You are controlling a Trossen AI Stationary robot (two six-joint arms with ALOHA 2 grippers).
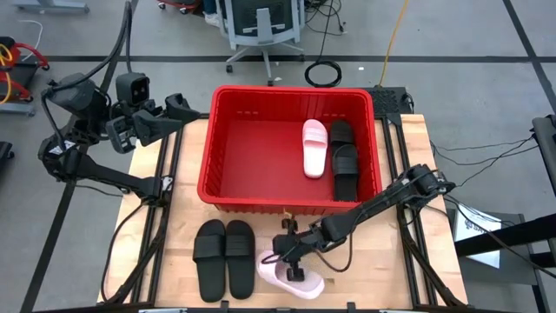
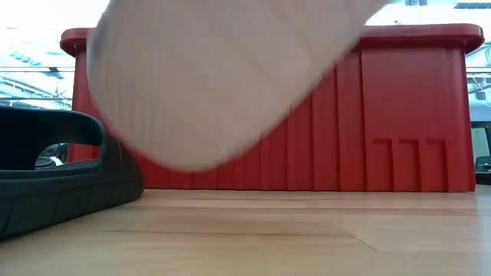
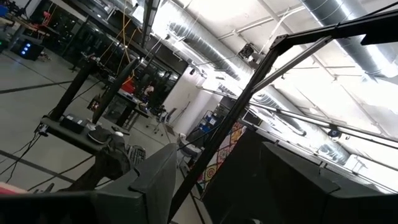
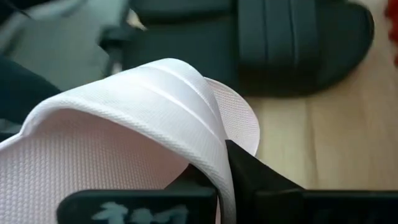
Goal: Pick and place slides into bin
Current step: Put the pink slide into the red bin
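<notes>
No brand name, label or readable writing can be made out on the sandals, the tub or the arms; a colourful poster in the room beyond the table shows in the left wrist view but is too small to read.

The right gripper (image 1: 291,261) is low over the near edge of the table (image 1: 408,269), in front of the red tub (image 1: 208,165). Its fingers are closed on the strap of a pale pink sandal (image 1: 300,278); in the right wrist view one dark finger (image 4: 249,171) lies tight against the edge of the white ribbed strap (image 4: 143,106). In the low view the sole of this sandal (image 2: 222,69) fills the upper part of the picture, tilted and clear of the wood at that end.

Two black sandals (image 1: 223,256) lie side by side on the table just beside the pink one, on the left arm's side. One of them shows in the low view (image 2: 54,176), flat on the wood.

Inside the tub, against the wall on the right arm's side, lie a second pink sandal (image 1: 314,148) and, just beside it, two black sandals (image 1: 344,161), one overlapping the other end to end.

The left gripper (image 1: 178,113) is raised at the far left corner of the table, beside the tub, with fingers apart and holding nothing.
</notes>
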